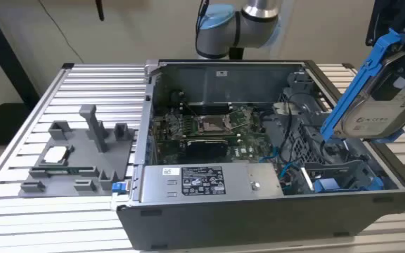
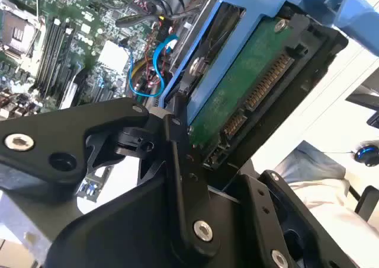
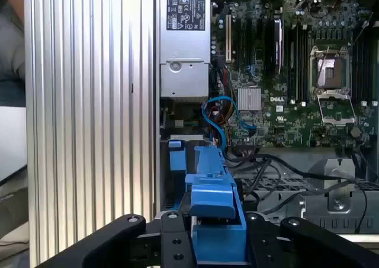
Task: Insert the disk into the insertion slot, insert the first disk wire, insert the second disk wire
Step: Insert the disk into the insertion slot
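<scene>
The disk (image 1: 385, 113), clipped in its blue carrier frame (image 1: 349, 89), hangs tilted in the air above the open computer case (image 1: 259, 216), at the exterior view's right. The black jaws are clenched on the carrier's sides. The case stands on a ribbed tabletop (image 1: 97, 84), beside a grey fixture tray (image 1: 76, 158).
</scene>
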